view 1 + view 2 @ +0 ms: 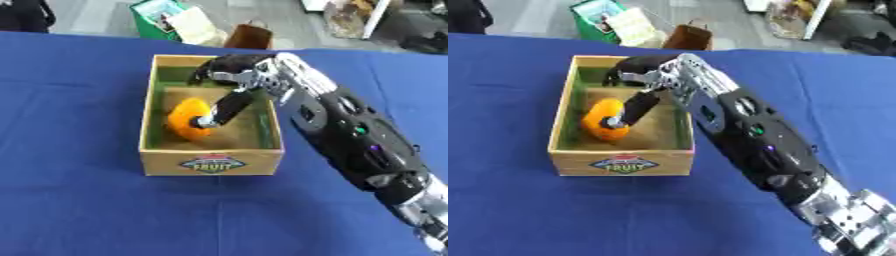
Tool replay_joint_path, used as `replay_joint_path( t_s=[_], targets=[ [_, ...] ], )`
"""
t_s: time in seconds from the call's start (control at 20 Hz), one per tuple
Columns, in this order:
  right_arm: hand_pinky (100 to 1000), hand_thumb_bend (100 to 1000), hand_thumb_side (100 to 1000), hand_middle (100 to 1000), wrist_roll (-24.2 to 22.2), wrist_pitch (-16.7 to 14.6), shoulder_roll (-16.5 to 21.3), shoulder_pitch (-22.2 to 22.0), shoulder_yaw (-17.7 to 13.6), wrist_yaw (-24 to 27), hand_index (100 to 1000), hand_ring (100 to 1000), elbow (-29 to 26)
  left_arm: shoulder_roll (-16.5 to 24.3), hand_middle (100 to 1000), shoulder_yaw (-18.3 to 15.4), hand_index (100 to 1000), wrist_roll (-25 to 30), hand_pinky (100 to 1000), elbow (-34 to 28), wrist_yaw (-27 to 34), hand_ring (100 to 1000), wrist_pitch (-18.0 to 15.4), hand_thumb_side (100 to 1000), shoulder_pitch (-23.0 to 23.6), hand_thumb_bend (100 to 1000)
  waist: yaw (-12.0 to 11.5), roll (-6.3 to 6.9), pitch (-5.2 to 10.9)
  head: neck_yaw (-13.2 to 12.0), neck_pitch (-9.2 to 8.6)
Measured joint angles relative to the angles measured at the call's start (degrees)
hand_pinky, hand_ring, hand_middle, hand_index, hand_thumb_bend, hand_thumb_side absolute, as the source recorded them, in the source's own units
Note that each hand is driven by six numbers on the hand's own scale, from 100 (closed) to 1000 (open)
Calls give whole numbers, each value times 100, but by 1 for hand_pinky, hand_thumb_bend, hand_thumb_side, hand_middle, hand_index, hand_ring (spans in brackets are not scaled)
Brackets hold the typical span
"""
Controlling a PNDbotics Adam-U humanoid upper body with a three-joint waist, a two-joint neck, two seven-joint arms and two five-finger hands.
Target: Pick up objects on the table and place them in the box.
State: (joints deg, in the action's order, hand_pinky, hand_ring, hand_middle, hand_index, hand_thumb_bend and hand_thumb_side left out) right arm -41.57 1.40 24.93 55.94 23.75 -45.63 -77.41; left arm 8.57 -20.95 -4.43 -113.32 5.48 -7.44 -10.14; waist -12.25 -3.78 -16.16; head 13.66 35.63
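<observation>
Right hand (229, 75) reaches over the box (211, 163) from 4 o'clock. Orange object (186, 117) sits inside, left of centre, nearly round, at the hand's 7 o'clock. One finger touches it; the hand does not clasp it. Left hand unseen.

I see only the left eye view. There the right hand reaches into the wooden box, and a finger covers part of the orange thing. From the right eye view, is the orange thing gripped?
Observer: It does not look gripped. In the right eye view the right hand has one straight finger with its tip on the right side of the orange thing, and nothing curls round it.
Operator: Does it lie inside the box?
Observer: Yes, it lies on the floor of the box, near the left wall. In this view the front label reads FRUIT.
</observation>
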Motion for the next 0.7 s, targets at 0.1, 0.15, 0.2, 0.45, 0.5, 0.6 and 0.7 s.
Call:
replay_joint_path(
  t_s=[0.1,0.15,0.2,0.45,0.5,0.6,0.7],
  targets=[
    [900,377,680,849,12,12,7,-5,-23,16,947,1000,-35,0,473,0,549,1,518,0,0,460,1,785,0,100,6,0,0,-4,0],
    [900,367,694,846,35,29,11,-8,-46,45,946,1000,-80,0,473,0,549,1,518,0,0,460,1,785,0,100,9,0,0,-10,-1],
    [901,367,699,845,67,57,25,-13,-66,96,946,1000,-154,0,473,0,549,1,518,0,0,460,1,785,0,100,13,0,0,-16,-1],
    [896,325,767,837,279,265,311,-98,-261,524,941,1000,-875,0,473,-1,549,-2,518,0,0,460,2,785,-1,100,54,-1,0,-64,-2],
    [895,310,779,836,329,318,404,-142,-318,621,941,1000,-1087,0,473,-1,549,-4,518,0,0,460,2,785,-2,100,62,-2,0,-74,-3],
    [892,272,812,829,440,446,595,-251,-452,825,938,1000,-1533,0,473,-2,549,-10,518,0,0,460,-1,785,-3,100,73,-2,0,-96,-14],
    [882,125,934,787,616,622,789,-400,-630,1039,909,1000,-2026,0,473,-3,549,-22,518,0,0,460,-9,784,-4,100,96,-2,0,-119,-32]
  ],
)
